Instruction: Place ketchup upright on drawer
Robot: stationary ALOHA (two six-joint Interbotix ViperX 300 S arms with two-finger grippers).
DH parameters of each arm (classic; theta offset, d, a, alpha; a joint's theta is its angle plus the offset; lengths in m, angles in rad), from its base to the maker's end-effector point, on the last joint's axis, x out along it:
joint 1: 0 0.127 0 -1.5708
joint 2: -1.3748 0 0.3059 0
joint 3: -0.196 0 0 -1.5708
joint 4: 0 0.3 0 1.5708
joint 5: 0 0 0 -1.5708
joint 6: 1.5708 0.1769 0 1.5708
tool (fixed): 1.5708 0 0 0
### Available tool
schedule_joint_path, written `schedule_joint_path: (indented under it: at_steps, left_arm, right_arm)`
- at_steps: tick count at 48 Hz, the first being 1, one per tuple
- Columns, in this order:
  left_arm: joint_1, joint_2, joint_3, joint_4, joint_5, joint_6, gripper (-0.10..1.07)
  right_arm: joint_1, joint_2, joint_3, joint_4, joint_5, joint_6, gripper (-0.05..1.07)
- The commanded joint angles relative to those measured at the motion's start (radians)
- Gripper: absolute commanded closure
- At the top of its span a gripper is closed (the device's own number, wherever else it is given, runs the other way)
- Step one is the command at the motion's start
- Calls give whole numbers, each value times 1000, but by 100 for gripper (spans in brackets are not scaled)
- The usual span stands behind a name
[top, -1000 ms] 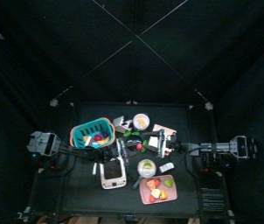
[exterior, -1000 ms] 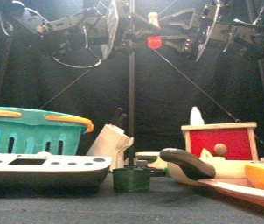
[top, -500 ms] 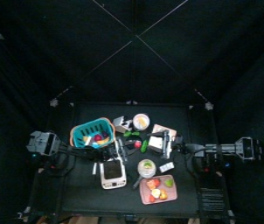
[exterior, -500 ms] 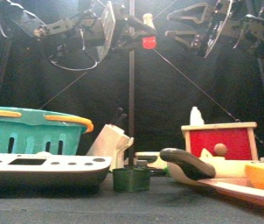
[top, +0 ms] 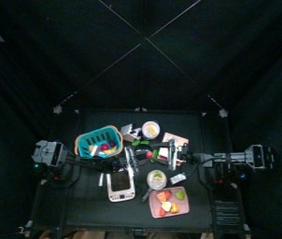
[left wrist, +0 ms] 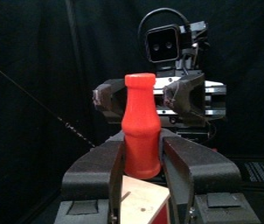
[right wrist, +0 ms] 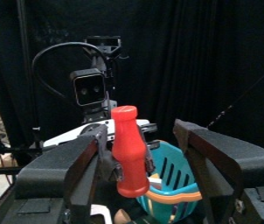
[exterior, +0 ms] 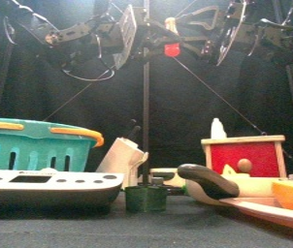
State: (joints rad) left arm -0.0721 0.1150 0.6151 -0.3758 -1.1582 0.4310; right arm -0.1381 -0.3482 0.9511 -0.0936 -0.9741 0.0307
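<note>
the left tool (left wrist: 144, 179) grips the red ketchup bottle (left wrist: 142, 122) upright by its lower body, high above the table (top: 84, 201). the right tool (right wrist: 142, 168) stands spread wide just around the bottle, not touching it. the red drawer (exterior: 244, 155) stands below, well to the right of the teal basket (exterior: 35, 145).

Pen dim overall; black curtains swallow most light. Top view: table small, lit pool in middle, surroundings near black. Front view: bright lamp glare high behind arms, foreground soft, out of focus. Wrist views evenly lit; ketchup bottle (left wrist: 142, 123) sharp, mild sheen along side, background curtains dark, slightly grainy.
</note>
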Motion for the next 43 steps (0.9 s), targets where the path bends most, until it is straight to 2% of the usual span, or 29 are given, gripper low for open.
schedule_joint_path:
  at_steps: [1,12,25,43]
  left_arm:
    - [3,-5,-26,5,-9,-2,43]
    - [3,3,-32,5,-9,-2,43]
    - [3,3,-31,3,-9,-2,43]
    - [3,3,-28,3,-9,-2,43]
  right_arm:
    - [2,-3,-32,0,-6,2,8]
    - [0,14,-43,0,-6,0,10]
    - [0,14,-41,0,-6,2,25]
    - [0,14,-37,5,-6,3,39]
